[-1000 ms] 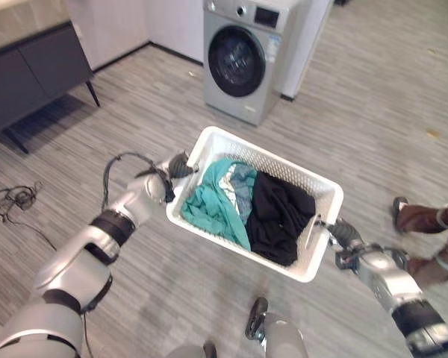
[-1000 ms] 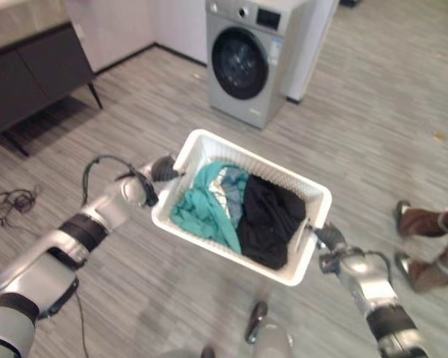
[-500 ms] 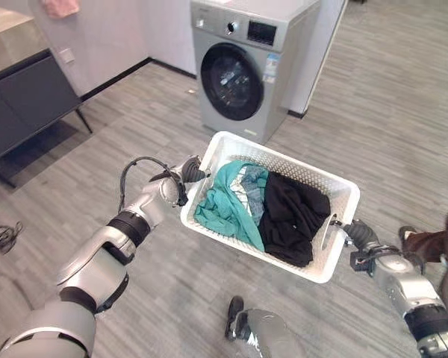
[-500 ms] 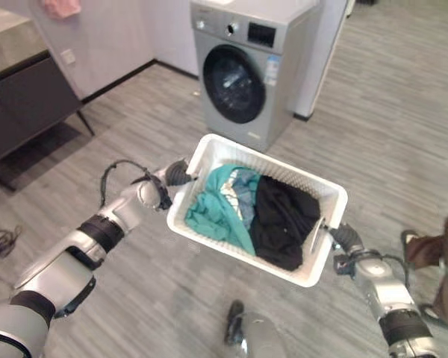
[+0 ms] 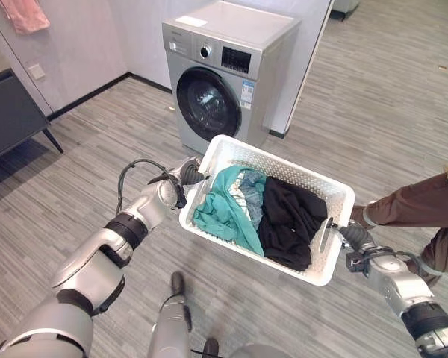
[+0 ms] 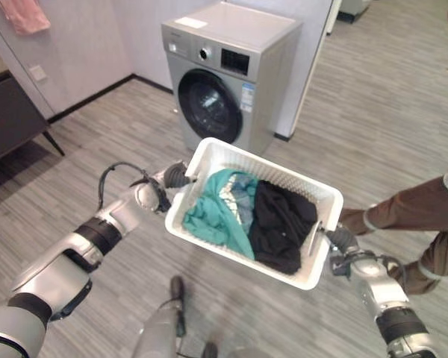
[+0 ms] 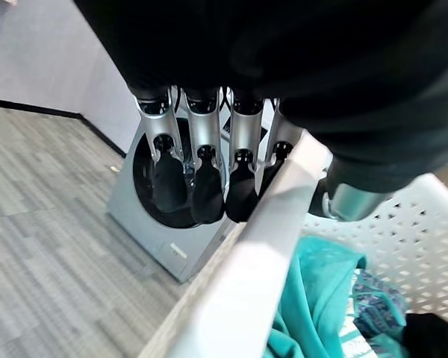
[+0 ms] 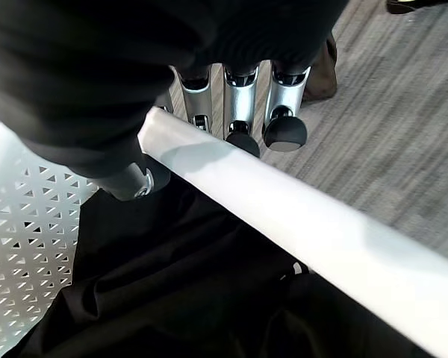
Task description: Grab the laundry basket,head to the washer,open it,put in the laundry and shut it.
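The white laundry basket (image 5: 325,195) is carried clear of the floor between the 2 hands, level enough that its load sits settled. Inside, a teal garment (image 5: 222,207) lies toward the basket's left end, a patterned blue-grey item (image 5: 248,191) is in the middle, and a black garment (image 5: 290,218) fills the right end, draping toward the near rim.

The left hand (image 7: 209,160) grips the basket's left short rim: in its wrist view the fingers curl down over the outside of the rim while the thumb presses the inner wall. The right hand (image 8: 239,104) grips the right short rim likewise, fingers hooked over the outer edge and thumb against the perforated inner wall, just above the black garment.

The washer (image 5: 228,82) stands just beyond the basket's far edge, against the wall, its round door (image 5: 202,105) closed. A person's leg (image 5: 414,201) in brown trousers stands on the floor beside the basket's right end.

Judgement: the grab is complete and the approach to the washer is in hand, near its end. The next move calls for setting the basket down on the floor near the machine, clear of the door's swing, and freeing 1 hand to pull the door open. The person's closeness on the right side limits room there.
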